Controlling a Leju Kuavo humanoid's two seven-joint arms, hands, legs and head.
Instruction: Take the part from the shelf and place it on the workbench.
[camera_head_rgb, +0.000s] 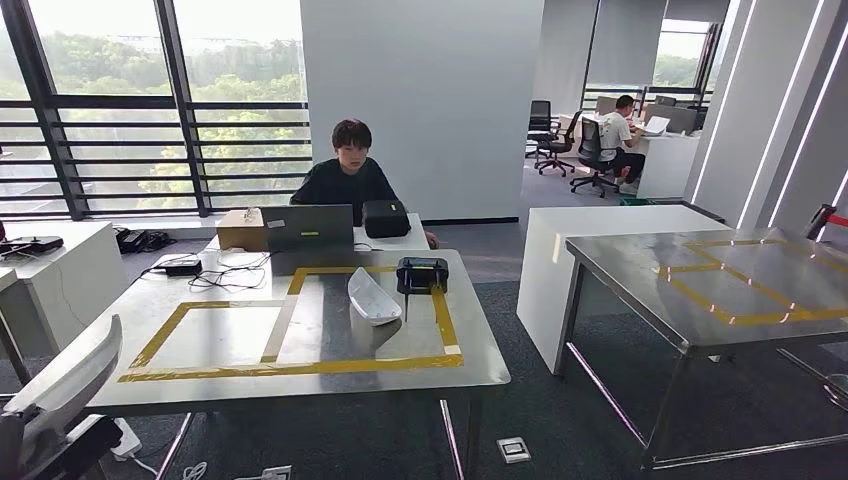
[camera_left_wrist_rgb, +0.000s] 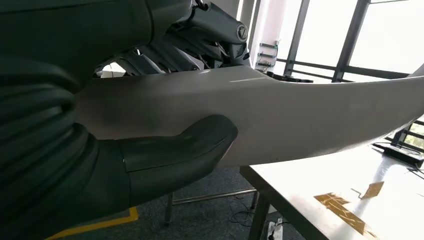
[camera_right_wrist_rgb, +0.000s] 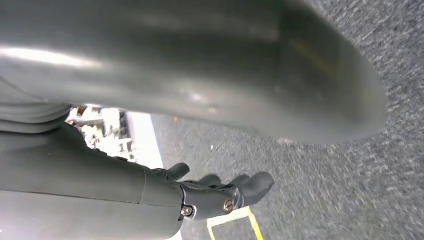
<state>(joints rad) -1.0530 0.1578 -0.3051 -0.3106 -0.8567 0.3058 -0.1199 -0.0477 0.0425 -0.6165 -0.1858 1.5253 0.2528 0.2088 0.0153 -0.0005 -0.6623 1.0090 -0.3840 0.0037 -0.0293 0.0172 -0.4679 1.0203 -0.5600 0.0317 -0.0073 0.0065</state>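
Note:
My left hand (camera_left_wrist_rgb: 150, 160) grips a long, curved white part (camera_left_wrist_rgb: 300, 120), with the thumb under it and the darker fingers (camera_left_wrist_rgb: 200, 30) over its top. In the head view this part (camera_head_rgb: 65, 375) rises from the lower left corner above my left hand (camera_head_rgb: 55, 450), just off the near left corner of the steel workbench (camera_head_rgb: 480, 370). Yellow tape (camera_head_rgb: 300, 368) frames two rectangles on the bench. A second white part (camera_head_rgb: 372, 297) lies in the right rectangle. My right hand (camera_right_wrist_rgb: 220, 192) hangs over the carpet and holds nothing, its fingers loosely apart.
A black device (camera_head_rgb: 422, 274) sits on the tape's far right corner. A person (camera_head_rgb: 348, 175) sits behind the bench at a laptop (camera_head_rgb: 308, 228), beside a cardboard box (camera_head_rgb: 241, 229) and cables (camera_head_rgb: 225, 270). A second taped steel table (camera_head_rgb: 720, 290) stands to the right.

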